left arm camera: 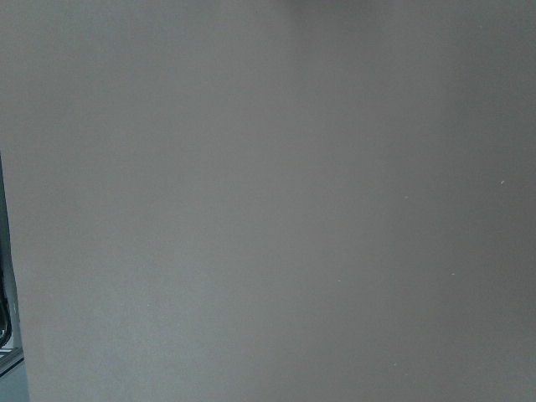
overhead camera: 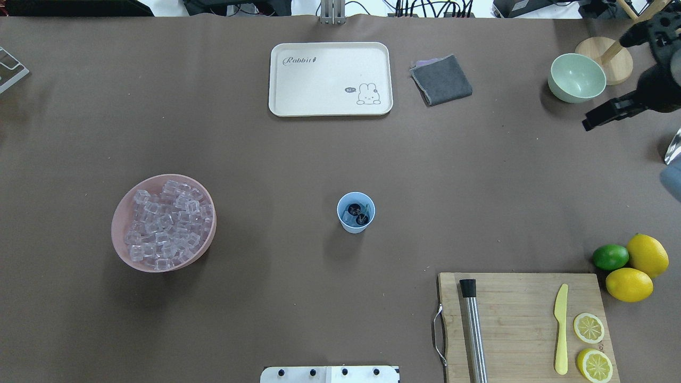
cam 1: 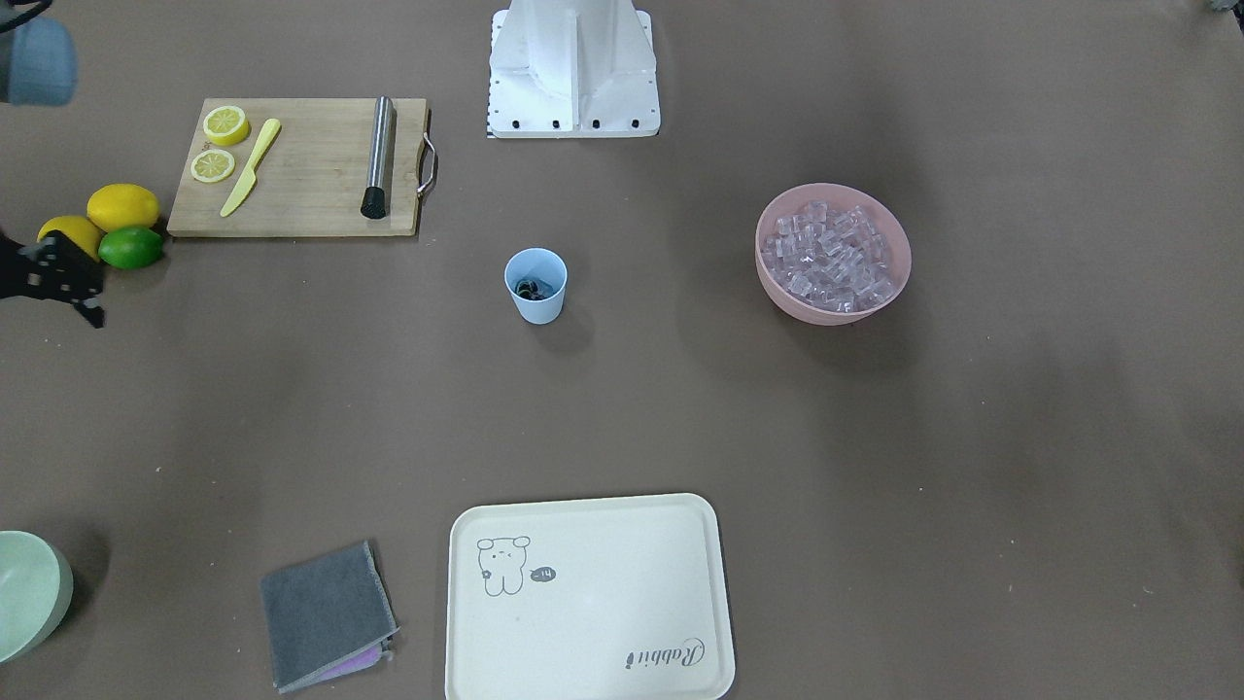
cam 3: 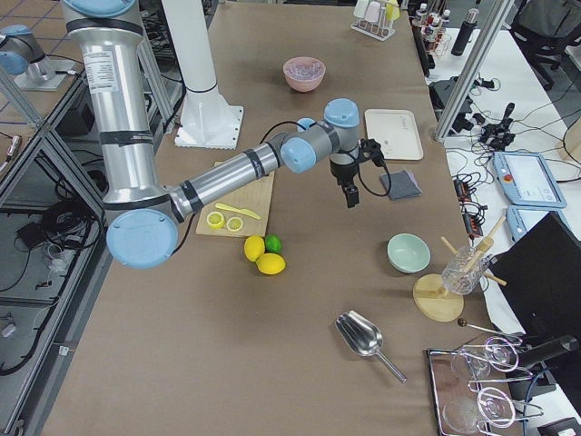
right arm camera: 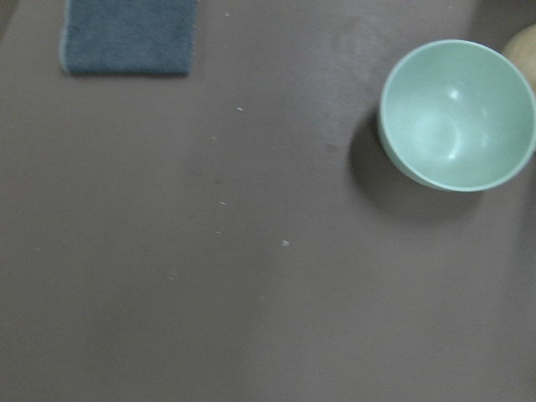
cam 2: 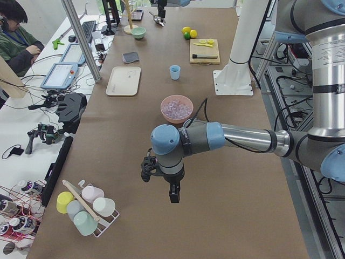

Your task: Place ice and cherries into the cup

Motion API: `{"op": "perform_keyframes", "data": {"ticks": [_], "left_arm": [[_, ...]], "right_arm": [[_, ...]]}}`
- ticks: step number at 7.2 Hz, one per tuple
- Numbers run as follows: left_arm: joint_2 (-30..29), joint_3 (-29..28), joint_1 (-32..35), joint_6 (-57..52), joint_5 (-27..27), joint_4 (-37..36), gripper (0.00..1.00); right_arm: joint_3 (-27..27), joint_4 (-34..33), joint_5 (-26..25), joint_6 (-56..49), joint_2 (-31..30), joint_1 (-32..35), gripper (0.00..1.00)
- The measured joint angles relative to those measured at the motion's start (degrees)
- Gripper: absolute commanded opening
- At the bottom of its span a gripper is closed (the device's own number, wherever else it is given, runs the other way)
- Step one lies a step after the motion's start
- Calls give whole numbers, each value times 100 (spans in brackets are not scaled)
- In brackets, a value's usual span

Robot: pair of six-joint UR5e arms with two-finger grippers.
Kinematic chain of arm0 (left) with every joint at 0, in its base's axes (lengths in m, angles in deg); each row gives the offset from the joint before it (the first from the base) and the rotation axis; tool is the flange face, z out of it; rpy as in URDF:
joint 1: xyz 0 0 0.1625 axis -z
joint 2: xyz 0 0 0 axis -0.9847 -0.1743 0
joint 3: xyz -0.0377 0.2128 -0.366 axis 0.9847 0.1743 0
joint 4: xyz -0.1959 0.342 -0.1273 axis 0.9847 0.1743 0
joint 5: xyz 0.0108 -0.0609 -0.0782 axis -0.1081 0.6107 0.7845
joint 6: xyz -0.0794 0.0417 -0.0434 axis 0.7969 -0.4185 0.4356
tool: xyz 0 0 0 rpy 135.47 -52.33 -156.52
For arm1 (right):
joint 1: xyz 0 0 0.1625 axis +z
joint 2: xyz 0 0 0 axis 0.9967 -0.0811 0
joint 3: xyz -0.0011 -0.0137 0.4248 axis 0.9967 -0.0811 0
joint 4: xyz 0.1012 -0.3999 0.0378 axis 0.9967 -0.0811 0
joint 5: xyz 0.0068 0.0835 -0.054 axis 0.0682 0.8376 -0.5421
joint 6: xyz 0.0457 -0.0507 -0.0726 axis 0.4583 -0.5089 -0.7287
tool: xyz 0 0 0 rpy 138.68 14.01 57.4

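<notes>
The light blue cup (overhead camera: 355, 229) stands upright, alone a little below the middle of the overhead view, and the dark cherries (overhead camera: 357, 211) already lie inside it. Something pale sits beside them, but I cannot make out whether it is ice. The rest of the ice (overhead camera: 162, 223) is heaped in the pink bowl (overhead camera: 116, 234) at the left of that frame, well apart from the cup. So I would judge the cherry step done and the ice either just finished or next to do. Neither arm is near the cup. The right gripper (overhead camera: 589, 124) hangs at the upper right, just beside the pale green bowl (overhead camera: 577, 80). It holds nothing I can see, and I cannot tell whether its fingers are spread or closed. The left gripper (cam 2: 171, 194) shows only in the left side view, over bare table in the foreground and nearer the camera than the pink bowl, and its state cannot be told either. If ice is still wanted, the next move calls for a long reach back to that bowl and a careful drop into a narrow mouth. There is plenty of room, with bare brown table (overhead camera: 479, 186) on every side of the cup. The tray (overhead camera: 330, 80) at top centre and the cutting board (overhead camera: 516, 319) at lower right are both well clear. The tight spot is the right edge, where the green bowl, the lime (overhead camera: 611, 257) and the lemons crowd the table's end.
</notes>
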Motion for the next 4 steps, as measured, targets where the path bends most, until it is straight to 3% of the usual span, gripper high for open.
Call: {"op": "perform_keyframes", "data": {"ticks": [2,4], "left_arm": [[266,-11,3,-3,17,679,100],[469,37,-11,32,66,1282,100]], "right_arm": [[-263,2,14,-799,-754,1038,100],[-897,-23,131,-1965,-930,1918,100]]}}
